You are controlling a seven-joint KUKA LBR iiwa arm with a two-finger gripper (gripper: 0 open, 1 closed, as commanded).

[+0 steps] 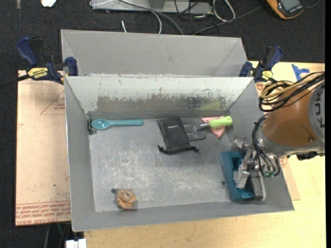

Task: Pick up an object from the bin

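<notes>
My gripper [250, 180] is low in the bin's right front corner, right over a flat teal-blue rectangular thing [231, 170] that lies along the right wall. The gripper's body hides the thing's right half. I cannot tell whether the gripper touches it. A green-handled tool [221, 121] with a pink piece [218, 130] beside it lies just behind, near the back wall.
A black flat pouch [176, 135] lies in the middle toward the back. A light-blue spoon [116, 122] rests by the back left wall. A brown knobbly lump [125, 198] sits near the front left. The arm with its orange cover and cables hangs over the right rim.
</notes>
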